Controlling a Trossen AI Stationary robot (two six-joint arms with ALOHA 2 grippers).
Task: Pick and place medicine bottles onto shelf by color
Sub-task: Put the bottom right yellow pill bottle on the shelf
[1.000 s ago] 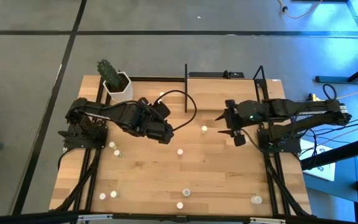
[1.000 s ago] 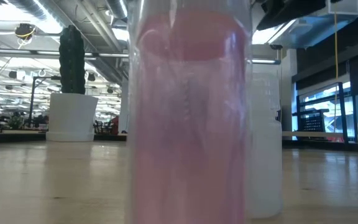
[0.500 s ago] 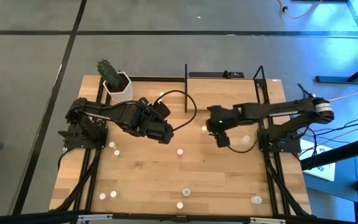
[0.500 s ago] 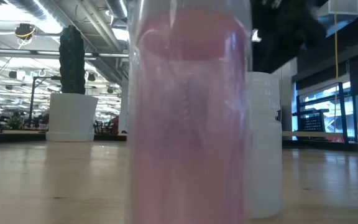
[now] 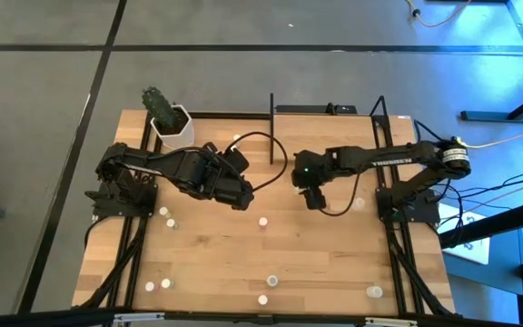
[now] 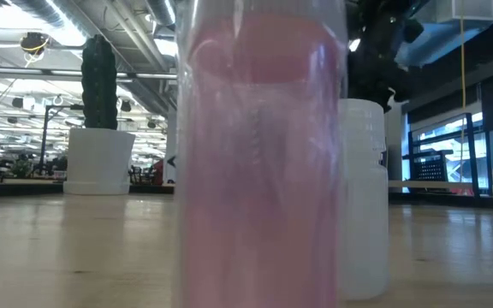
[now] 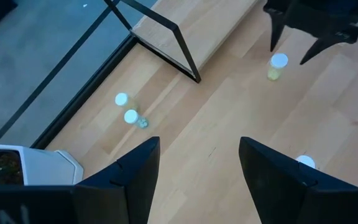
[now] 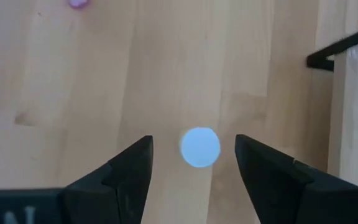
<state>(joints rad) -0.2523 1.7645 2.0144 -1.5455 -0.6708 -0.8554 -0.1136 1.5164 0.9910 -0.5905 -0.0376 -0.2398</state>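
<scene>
Overhead, my right pincer (image 5: 300,186) hangs wide, straddling a white-capped bottle (image 8: 200,147) near the shelf (image 5: 325,123); my left pincer (image 5: 246,202) waits wide mid-surface (image 5: 207,254). Bottles scattered; grey floor beyond.

Pale wood, dark arms
White-capped bottle (image 8: 200,147) between black pincer fingers (image 8: 127,168); light-wood bench (image 5: 216,245); pink bottle (image 6: 259,162); white pot (image 5: 174,130), green cactus (image 5: 157,102).

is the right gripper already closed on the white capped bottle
No, the right gripper is open, its fingers apart on either side of the bottle.
</scene>
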